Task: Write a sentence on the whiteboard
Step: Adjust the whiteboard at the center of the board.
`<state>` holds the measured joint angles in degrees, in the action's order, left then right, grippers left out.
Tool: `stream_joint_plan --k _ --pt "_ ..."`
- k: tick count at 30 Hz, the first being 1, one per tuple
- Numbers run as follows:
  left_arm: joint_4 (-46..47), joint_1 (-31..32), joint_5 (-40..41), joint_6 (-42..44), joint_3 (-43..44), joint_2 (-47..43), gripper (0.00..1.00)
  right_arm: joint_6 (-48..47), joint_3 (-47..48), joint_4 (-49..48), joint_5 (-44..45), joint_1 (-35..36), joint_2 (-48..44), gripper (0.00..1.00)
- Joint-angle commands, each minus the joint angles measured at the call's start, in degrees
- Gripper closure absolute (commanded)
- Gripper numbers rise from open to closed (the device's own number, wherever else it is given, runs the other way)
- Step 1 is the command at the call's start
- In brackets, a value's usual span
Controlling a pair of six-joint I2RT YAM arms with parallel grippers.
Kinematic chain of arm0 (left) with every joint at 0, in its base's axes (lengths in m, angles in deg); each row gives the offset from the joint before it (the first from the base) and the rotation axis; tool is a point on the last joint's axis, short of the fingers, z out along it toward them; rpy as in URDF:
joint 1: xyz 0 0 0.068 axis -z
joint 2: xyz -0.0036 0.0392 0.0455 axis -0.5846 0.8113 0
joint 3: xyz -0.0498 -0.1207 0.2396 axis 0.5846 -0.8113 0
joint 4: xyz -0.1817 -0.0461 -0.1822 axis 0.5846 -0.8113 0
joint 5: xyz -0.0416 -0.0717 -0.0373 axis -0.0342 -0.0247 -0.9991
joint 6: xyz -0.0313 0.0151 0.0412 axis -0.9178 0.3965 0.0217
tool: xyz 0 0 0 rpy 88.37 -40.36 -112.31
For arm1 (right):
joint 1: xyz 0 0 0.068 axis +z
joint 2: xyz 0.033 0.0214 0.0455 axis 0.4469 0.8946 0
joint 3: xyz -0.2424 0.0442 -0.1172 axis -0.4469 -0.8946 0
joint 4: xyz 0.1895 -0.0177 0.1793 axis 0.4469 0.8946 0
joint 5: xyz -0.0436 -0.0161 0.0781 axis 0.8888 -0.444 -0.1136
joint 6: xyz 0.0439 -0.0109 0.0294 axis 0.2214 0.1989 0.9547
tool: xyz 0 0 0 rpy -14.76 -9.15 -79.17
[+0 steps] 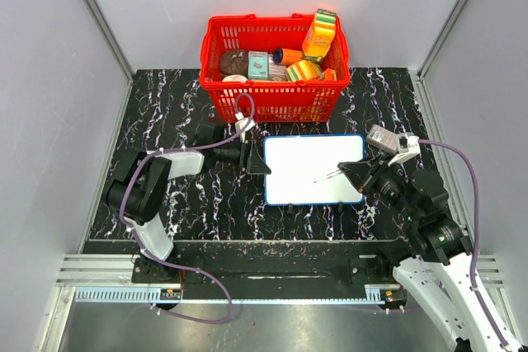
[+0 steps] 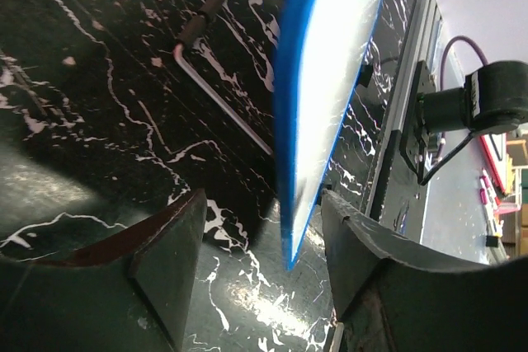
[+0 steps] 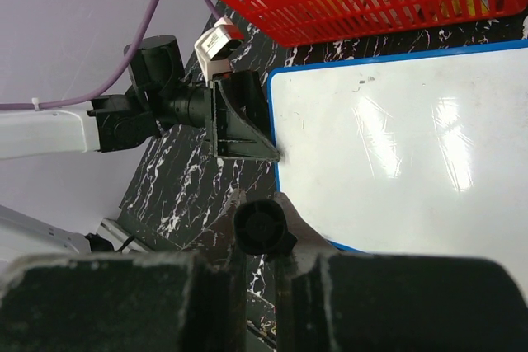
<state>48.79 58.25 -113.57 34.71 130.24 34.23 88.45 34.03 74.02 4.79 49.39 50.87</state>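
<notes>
Progress: no lettering is seen on the whiteboard (image 1: 305,158). The sentence is judged not yet begun, so the whole of the writing is left.
Done so far: a marker (image 1: 330,176) is gripped and held over the board. Nothing more can be counted as done.
Right gripper (image 1: 356,176): it is clenched on the marker, whose dark round end is seen between the fingers in the right wrist view. The tip is pointed away from the fingers, over the near half of the board. Whether it touches the surface cannot be told.
Left gripper (image 2: 262,204): the fingers are spread, with the board's left edge set between them. A clear gap is seen at one finger, and the blue rim lies just beside the other. The board is judged not clamped.
Whiteboard, place: it appears to be propped on a wire stand above the black marbled table (image 1: 165,121), between the two grippers. Its left edge is within the left fingers and its middle is under the marker. A red basket (image 1: 272,105) stands just beyond its far edge.
Whiteboard, look: it is white and rectangular, with a thin blue rim and rounded corners. The surface is glossy and patched with glare. A few tiny specks are seen near the far edge in the right wrist view; otherwise it is unmarked.
Left to do: every word of the sentence is to be written.
</notes>
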Motion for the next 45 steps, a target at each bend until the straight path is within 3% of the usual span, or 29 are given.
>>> stream_joint_plan --k 1,10,20,30,39,45 --pt "6.78 -2.26 -3.90 -1.72 2.63 1.59 0.38 0.74 -0.37 -3.98 -1.54 0.26 0.27 1.00" --pt "7.75 -2.27 -6.71 -2.25 4.04 2.82 0.40 0.04 -0.29 -3.72 -2.16 0.26 0.80 1.00" --pt "8.19 -0.95 -8.30 -2.61 4.75 3.61 0.58 0.21 -0.55 -3.45 -2.60 0.35 0.71 1.00" --pt "9.51 0.63 -8.47 -4.19 4.83 4.23 0.63 2.85 -0.73 -0.65 -1.54 0.26 -0.52 1.00" --pt "10.04 2.92 -9.18 -5.07 2.55 4.23 0.90 3.73 -0.46 2.08 -1.98 0.26 -2.10 1.00" --pt "5.57 3.36 -5.84 -1.47 0.44 2.39 0.97 3.55 -0.37 2.18 -1.19 0.26 -1.49 1.00"
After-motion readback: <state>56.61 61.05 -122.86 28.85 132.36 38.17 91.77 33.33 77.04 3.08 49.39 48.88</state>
